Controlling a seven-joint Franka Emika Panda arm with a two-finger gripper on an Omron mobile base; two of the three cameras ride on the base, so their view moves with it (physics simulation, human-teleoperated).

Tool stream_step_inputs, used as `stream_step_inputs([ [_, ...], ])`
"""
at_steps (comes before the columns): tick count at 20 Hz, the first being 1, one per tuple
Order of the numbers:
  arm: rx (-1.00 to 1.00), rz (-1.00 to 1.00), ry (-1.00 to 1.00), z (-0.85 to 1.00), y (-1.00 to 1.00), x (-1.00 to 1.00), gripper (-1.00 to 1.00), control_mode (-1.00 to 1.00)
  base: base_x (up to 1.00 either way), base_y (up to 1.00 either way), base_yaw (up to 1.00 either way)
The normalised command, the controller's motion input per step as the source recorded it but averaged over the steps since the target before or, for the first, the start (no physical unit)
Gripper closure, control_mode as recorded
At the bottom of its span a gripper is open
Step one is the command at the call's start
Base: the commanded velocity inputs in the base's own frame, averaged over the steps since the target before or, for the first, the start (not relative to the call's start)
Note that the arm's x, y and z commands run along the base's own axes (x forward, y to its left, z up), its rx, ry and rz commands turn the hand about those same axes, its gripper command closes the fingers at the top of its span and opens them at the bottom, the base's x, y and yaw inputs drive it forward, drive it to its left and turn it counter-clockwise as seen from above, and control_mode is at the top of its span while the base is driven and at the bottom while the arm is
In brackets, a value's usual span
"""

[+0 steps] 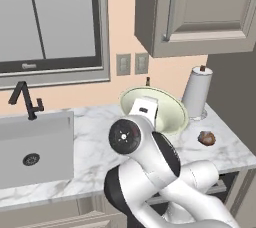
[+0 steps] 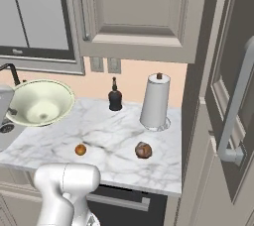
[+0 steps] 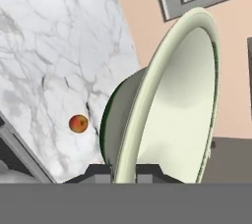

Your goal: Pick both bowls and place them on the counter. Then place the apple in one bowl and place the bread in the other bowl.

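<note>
Apple (image 2: pixel 80 149) left of bread (image 2: pixel 143 150)

No readable text anywhere in the scene.

The only possible marking is a small pale smudge on the lower frame of the window (image 1: pixel 28 65) at far left, perhaps a maker's badge, but it is too blurred to read. The paper towel roll (image 2: pixel 155 102), dark bottle (image 2: pixel 115 96) and cabinet doors (image 2: pixel 136 12) carry no lettering.
</note>
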Motion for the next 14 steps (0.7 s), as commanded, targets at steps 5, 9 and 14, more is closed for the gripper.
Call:
stream_step_inputs([
  [5,0.00,0.00,0.03,-0.36,0.06,0.27,1.00,-1.00,0.00,0.00,0.00],
  [9,0.00,0.00,0.00,-0.37,0.23,0.55,1.00,-1.00,0.00,0.00,0.00],
  [14,0.00,0.00,0.02,-0.39,0.20,0.60,1.00,-1.00,0.00,0.00,0.00],
])
